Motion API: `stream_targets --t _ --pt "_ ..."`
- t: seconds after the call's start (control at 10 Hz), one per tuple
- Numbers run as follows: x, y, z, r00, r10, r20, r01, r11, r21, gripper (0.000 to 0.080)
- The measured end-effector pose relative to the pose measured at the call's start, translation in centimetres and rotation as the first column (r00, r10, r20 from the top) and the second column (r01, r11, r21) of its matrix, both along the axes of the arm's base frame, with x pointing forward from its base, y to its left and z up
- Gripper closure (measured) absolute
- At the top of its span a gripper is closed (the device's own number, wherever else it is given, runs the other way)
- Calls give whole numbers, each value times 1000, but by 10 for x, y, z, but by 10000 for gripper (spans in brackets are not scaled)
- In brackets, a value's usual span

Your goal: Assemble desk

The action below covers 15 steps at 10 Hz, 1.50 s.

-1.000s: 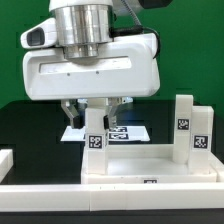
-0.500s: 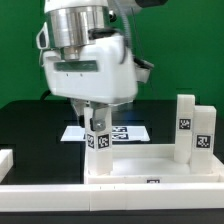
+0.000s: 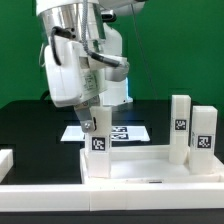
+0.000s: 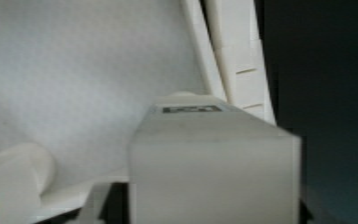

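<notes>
The desk slab (image 3: 150,166) lies at the front, white with a raised rim and a small tag on its front edge. Two tagged white leg posts (image 3: 181,125) (image 3: 203,135) stand upright on its right end in the exterior view. A third leg post (image 3: 98,146) stands upright at the slab's left corner. My gripper (image 3: 92,118) comes down from above and is shut on the top of this post. In the wrist view the post (image 4: 211,150) fills the middle between dark fingers, with the slab (image 4: 87,80) behind it.
The marker board (image 3: 132,132) lies on the black table behind the slab. A long low white rail (image 3: 100,196) runs along the front, and a white block (image 3: 5,160) sits at the exterior view's left edge.
The wrist has turned about its vertical axis, so the broad gripper body now shows edge-on. The left leg post has stayed at the slab's corner.
</notes>
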<state>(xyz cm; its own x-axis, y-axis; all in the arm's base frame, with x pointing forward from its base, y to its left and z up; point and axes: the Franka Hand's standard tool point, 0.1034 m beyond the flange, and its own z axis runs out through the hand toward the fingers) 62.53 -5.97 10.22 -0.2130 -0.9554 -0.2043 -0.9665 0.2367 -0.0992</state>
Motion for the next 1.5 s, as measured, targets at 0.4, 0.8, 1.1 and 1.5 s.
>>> stream_targets --t 0.4,0.8,1.1,1.5 --pt "-4 9 0 836 546 54 -543 838 -60 159" --pt "-5 7 0 560 827 55 -815 561 -147 151" --pt "-1 14 2 99 994 -45 -968 86 -236 151" --pt "-1 11 2 243 969 -39 -948 229 -221 510"
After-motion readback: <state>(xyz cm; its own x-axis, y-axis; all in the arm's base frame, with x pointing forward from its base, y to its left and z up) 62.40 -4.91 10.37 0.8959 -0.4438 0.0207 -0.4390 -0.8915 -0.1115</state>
